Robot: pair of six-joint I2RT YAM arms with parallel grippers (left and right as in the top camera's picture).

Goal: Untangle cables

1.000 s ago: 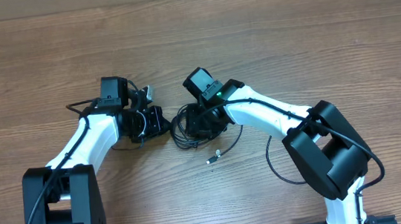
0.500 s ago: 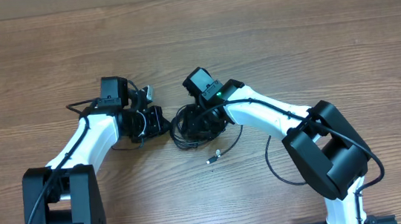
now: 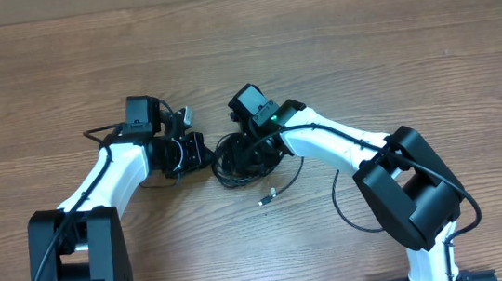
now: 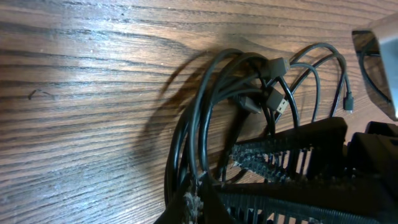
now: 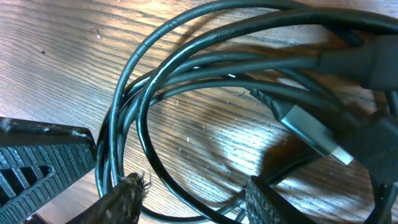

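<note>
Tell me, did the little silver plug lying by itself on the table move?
No. The silver plug sits on the same streak of table grain as a second ago, just below the cables.

White arm links [image 3: 96, 180], black joint housings [image 3: 415, 189], thin black cabling [image 3: 335, 203], green wrist light [image 3: 272, 117], ribbed black pincer fingers [image 4: 292, 146]
</note>
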